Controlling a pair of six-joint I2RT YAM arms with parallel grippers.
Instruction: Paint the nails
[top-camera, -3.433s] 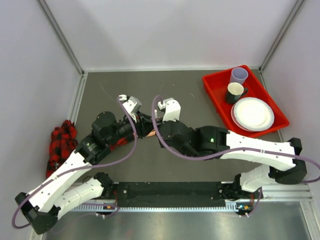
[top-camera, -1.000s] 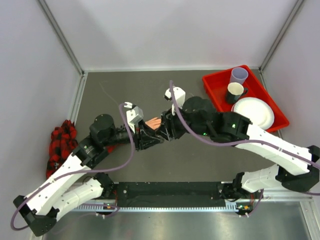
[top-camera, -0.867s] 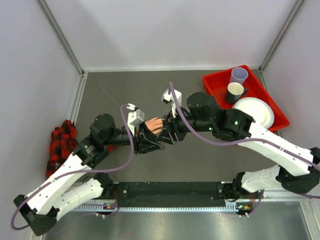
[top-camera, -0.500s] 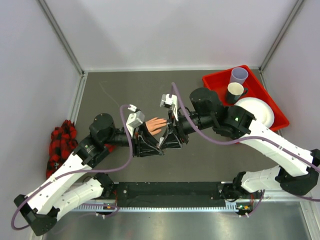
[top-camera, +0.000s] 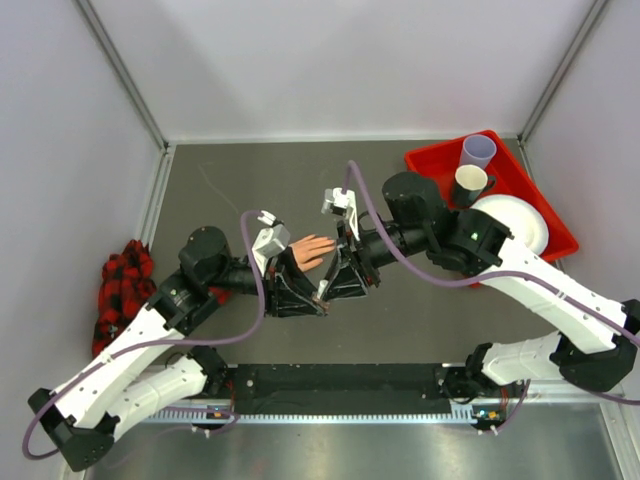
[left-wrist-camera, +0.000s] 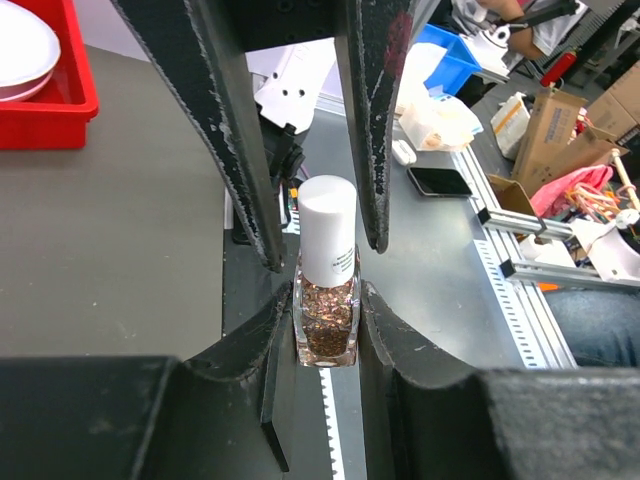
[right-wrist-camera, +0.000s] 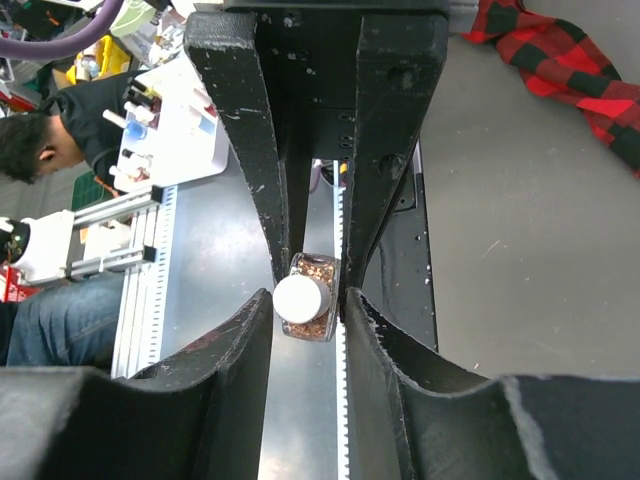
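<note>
**A:** What has changed in the last second?

**B:** The right claw (right-wrist-camera: 305, 305) has swung in to the near side of the mannequin hand (top-camera: 313, 250). That is where the left claw (left-wrist-camera: 326, 300) holds the polish bottle (left-wrist-camera: 326, 325). The right claw's fingers now straddle the white cap (left-wrist-camera: 328, 225), and they are part open.

**A:** Is it gripping the cap yet?

**B:** Not that I can see. A slim gap shows on either side of the cap, so the claw is part open and not clamped. The left claw is shut tight on the bottle's glass body.

**A:** What does that mean for the task?

**B:** I'd judge it is only at the uncapping step, since no brush is out. The nails are on that hand's fingertips, just beyond the two claws, and are too small to make out. The hand itself lies on the desk (top-camera: 250, 190).
</note>
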